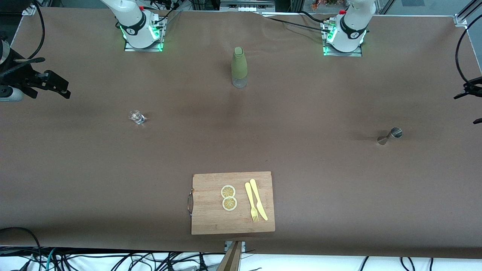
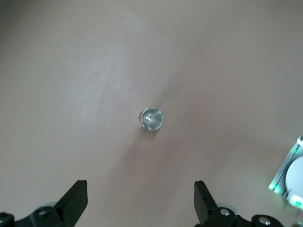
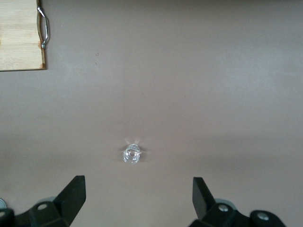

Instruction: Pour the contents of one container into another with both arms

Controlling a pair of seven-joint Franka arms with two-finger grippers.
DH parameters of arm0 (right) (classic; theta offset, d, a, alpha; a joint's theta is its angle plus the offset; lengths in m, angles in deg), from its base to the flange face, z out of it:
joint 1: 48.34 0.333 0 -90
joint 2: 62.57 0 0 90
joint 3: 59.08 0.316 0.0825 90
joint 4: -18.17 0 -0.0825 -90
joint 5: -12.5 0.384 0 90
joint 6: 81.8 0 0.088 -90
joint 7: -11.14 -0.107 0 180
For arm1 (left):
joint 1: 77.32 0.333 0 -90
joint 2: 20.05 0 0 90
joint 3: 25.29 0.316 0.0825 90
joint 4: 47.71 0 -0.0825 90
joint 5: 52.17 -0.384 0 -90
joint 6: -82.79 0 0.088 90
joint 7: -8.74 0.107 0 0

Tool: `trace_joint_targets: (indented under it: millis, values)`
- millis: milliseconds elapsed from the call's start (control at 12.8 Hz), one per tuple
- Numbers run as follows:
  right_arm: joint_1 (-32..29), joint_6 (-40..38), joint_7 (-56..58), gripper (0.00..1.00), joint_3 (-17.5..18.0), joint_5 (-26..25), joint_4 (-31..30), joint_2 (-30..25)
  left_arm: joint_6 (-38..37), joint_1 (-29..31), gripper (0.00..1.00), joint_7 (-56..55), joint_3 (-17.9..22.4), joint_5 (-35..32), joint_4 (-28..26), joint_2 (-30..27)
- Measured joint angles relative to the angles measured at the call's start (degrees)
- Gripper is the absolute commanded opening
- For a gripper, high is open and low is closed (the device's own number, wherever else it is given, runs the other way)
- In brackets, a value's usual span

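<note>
Well apart: glass cup [image 1: 136, 117], steel jigger [image 1: 390, 136] (contents unclear).

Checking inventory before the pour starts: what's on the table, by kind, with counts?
Glass cup: 1
Steel jigger: 1
Green-sleeved bottle: 1
Cutting board: 1
Lemon slices: 2
Yellow fork: 1
Yellow knife: 1
Total: 8
</note>
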Motion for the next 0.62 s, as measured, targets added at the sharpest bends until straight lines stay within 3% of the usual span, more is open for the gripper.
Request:
trace_joint_targets:
  millis: [312, 624]
  values:
    - [0.0, -0.02, 0.0, 1.0, -0.01, 0.0, 0.0, 0.0, -0.02, 5.8, 0.97, 13.08, 0.01, 5.57, 1.11, 4.01]
    - [0.0, -0.2, 0.0, 1.0, 0.0, 0.0, 0.0, 0.07, -0.03, 7.71, 1.0, 17.81, -0.01, 11.07, 1.43, 8.52]
